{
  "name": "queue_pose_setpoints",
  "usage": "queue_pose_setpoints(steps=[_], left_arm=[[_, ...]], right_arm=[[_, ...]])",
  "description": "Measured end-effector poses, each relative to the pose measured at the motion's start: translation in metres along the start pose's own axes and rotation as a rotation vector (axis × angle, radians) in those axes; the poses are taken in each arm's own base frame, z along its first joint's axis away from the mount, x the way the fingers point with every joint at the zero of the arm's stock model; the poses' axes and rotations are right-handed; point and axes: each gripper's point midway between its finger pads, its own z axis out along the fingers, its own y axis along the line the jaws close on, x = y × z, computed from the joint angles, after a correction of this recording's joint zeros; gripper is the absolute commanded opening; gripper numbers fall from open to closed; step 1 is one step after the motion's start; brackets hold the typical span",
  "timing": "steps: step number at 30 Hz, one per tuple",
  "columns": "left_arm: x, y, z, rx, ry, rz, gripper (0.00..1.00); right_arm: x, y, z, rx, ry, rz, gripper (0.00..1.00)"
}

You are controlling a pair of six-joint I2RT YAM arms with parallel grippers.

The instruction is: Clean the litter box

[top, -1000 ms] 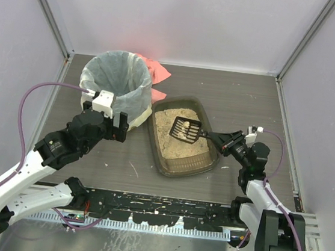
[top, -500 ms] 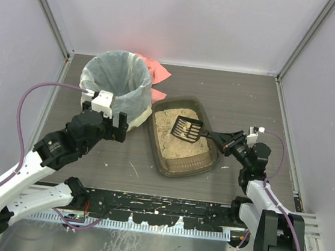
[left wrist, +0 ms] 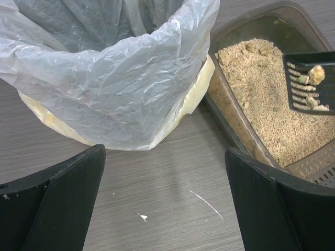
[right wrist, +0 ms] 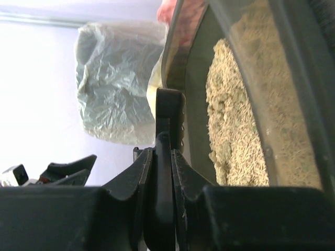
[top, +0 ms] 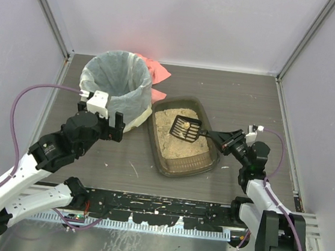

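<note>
The dark wood-grain surface (top: pixel 231 96) carries everything. The round bin (top: pixel 134 106), lined with a crinkled white bag (left wrist: pixel 120 83), stands at the surface's 10 o'clock. At 1 o'clock of the bin, a pink cloth (top: pixel 155 69) pokes out from behind it.

The litter box (top: pixel 180 170) lies mid-surface, at 4 o'clock of the bin. Its far-left corner is just beside the bin's base. Tan litter (top: pixel 169 141) covers its floor.

The left claw (top: pixel 112 125) hangs at 6 o'clock of the bin. It is spread wide and holds nothing. In the left wrist view its two black fingers (left wrist: pixel 57 204) frame the bin's lower wall and bare surface, with the litter box at 2 o'clock.

The right claw (top: pixel 229 141) sits at 3 o'clock of the litter box, outside its right rim. It is pressed together on the handle of the black slotted scoop (top: pixel 186 128); the right wrist view shows the handle pinched between both fingers (right wrist: pixel 140 172). The scoop's head reaches toward 9 o'clock over the litter in the far half of the tray. A few pale clumps (left wrist: pixel 315 74) rest on its slots.

Small white flecks (left wrist: pixel 142 216) dot the surface near the left claw.
</note>
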Motion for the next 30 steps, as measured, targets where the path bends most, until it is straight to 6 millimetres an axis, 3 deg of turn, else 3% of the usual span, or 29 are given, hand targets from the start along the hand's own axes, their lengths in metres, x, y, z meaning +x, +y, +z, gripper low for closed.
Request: queue_pose_setpoints(steps=[4, 30], left_arm=[[0.001, 0.001, -0.001, -0.004, 0.003, -0.001, 0.98], [0.009, 0.008, -0.008, -0.023, 0.002, -0.068, 0.98]], right_arm=[[-0.009, 0.001, -0.002, 0.0, -0.034, -0.003, 0.01], [-0.009, 0.012, 0.003, -0.004, 0.014, -0.023, 0.01]])
